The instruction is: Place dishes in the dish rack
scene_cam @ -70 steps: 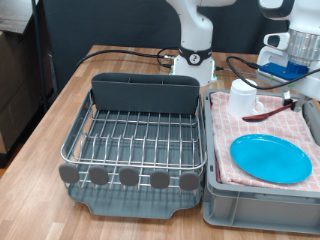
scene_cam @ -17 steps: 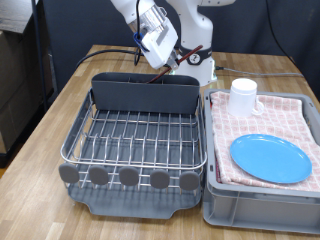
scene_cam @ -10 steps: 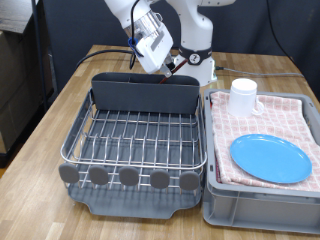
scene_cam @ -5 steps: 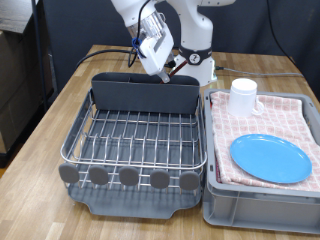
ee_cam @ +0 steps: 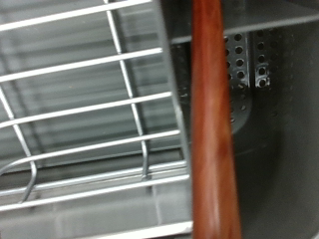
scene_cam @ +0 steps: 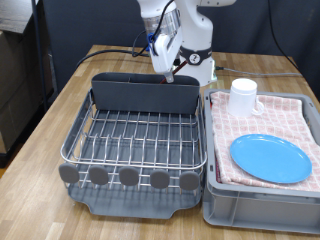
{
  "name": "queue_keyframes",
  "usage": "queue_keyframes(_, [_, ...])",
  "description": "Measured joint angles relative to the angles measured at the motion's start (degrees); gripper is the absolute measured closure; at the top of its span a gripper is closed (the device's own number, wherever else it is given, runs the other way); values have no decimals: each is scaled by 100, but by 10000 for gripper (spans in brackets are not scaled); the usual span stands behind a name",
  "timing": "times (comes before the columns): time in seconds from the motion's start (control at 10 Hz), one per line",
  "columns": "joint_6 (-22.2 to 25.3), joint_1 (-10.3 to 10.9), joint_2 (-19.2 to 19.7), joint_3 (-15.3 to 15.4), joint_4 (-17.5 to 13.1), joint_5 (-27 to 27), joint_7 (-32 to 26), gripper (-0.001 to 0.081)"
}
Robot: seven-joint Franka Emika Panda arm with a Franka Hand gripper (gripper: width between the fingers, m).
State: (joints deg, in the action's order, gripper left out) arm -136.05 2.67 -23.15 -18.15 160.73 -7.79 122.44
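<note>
My gripper point(scene_cam: 166, 60) hangs over the back of the silver wire dish rack point(scene_cam: 135, 140), just above its dark grey caddy point(scene_cam: 145, 95). It is open by the brown wooden spoon point(scene_cam: 169, 75), which points down into the caddy. In the wrist view the spoon's handle point(ee_cam: 214, 119) runs across the caddy's perforated inside point(ee_cam: 249, 70), beside the rack wires point(ee_cam: 90, 100); the fingers do not show there. The white mug point(scene_cam: 243, 97) and the light-blue plate point(scene_cam: 270, 158) rest on the pink checked cloth at the exterior view's right.
The grey crate point(scene_cam: 255, 205) with the pink checked cloth point(scene_cam: 300, 115) stands against the rack on the exterior view's right. Grey knobs point(scene_cam: 128, 177) line the rack's front edge. Black cables point(scene_cam: 110, 52) and the robot base point(scene_cam: 195, 65) lie behind the caddy on the wooden table point(scene_cam: 40, 150).
The spoon has left the cloth since the earliest frame. Over the last second my gripper has moved to the exterior view's right and lowered slightly over the caddy, spoon turning more upright.
</note>
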Motion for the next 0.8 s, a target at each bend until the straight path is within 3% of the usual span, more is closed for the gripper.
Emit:
queue_keyframes(0.3, [210,-70,-264,333,-105,266,413,3])
queue_keyframes(0.8, [1030,-80,-466,870,-526,571,1050,3])
